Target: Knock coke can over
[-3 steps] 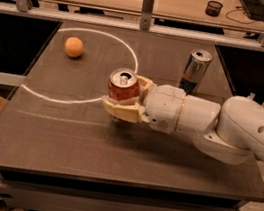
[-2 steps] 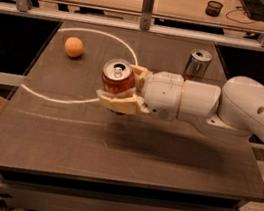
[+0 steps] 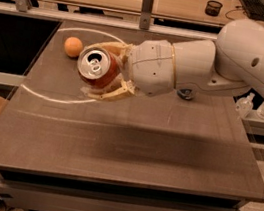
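Your fingers (image 3: 113, 92) are clamped around the coke can (image 3: 93, 65). The gripper (image 3: 97, 69) holds it tilted, top toward you, over the tabletop's (image 3: 129, 148) far left. An orange (image 3: 73, 46) sits just beyond it, to the left.

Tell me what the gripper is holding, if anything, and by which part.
The gripper holds the coke can by its red side wall, with the can tilted.

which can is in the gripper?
The red coke can, tilted with its silver top toward the camera, clasped in the gripper beside the orange. The other can is mostly hidden behind the arm.
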`<state>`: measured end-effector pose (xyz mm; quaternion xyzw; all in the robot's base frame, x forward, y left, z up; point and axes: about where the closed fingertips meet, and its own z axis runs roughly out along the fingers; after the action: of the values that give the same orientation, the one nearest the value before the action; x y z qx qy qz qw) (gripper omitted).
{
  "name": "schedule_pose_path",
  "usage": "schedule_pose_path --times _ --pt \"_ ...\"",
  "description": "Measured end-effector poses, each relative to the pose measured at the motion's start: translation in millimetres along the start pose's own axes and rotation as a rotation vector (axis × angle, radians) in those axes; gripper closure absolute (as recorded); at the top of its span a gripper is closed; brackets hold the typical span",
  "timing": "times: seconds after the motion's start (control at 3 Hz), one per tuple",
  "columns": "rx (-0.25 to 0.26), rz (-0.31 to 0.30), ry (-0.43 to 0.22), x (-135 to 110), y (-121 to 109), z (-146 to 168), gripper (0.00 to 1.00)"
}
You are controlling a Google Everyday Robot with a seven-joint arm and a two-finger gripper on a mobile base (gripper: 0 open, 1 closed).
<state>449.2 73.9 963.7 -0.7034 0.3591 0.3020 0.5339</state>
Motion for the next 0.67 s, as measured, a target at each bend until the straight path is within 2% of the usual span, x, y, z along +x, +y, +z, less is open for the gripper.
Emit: schedule_pose_path --times 0.33,0.67 --pt "-0.167 -0.246 0.099 -11.4 8.4 7.2 1.0" --pt "-0.204 -0.285 0.132 -6.1 12.9 8.8 1.0"
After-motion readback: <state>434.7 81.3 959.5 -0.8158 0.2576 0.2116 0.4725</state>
